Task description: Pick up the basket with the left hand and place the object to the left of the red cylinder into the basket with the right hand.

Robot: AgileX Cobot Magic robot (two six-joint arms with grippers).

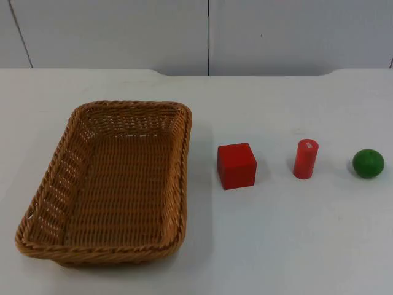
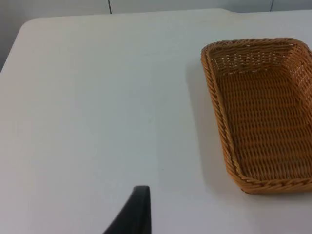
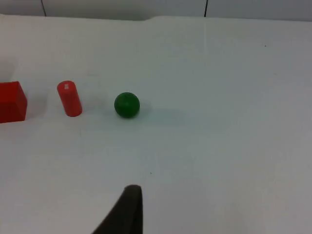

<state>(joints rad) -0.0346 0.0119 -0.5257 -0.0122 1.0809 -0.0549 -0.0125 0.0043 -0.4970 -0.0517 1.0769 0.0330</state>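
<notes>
An empty brown wicker basket (image 1: 110, 178) rests on the left half of the white table (image 1: 295, 239). To its right stand a red cube (image 1: 236, 165), then an upright red cylinder (image 1: 305, 158), then a green ball (image 1: 368, 163), all in one row. My left gripper (image 2: 139, 209) waits over bare table well to the left of the basket (image 2: 263, 112), apart from it. My right gripper (image 3: 129, 207) hangs back over bare table beyond the green ball (image 3: 126, 105), with the red cylinder (image 3: 69, 98) and the red cube (image 3: 10, 101) farther off.
The grey partition wall (image 1: 209, 34) closes the table at the back. Bare table lies in front of the three objects and between the basket and the cube.
</notes>
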